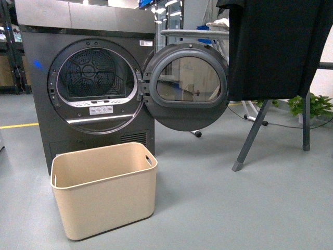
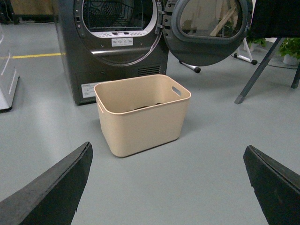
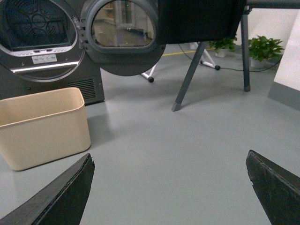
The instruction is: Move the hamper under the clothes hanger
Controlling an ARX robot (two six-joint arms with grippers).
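Bring the left gripper [image 2: 168, 154] and right gripper [image 3: 168, 157], both spread wide and holding nothing, to the hamper [image 1: 104, 190]. Take it by the slot handles, keep it level, and carry it toward 2 o'clock, under the clothes hanger [image 1: 250, 140] and between its splayed legs. Sits now ahead to the left, just before the open dryer [image 1: 83, 88], well apart from the rack. Smooth grey floor [image 1: 234, 208]; black garment [image 1: 276, 47] draped above.
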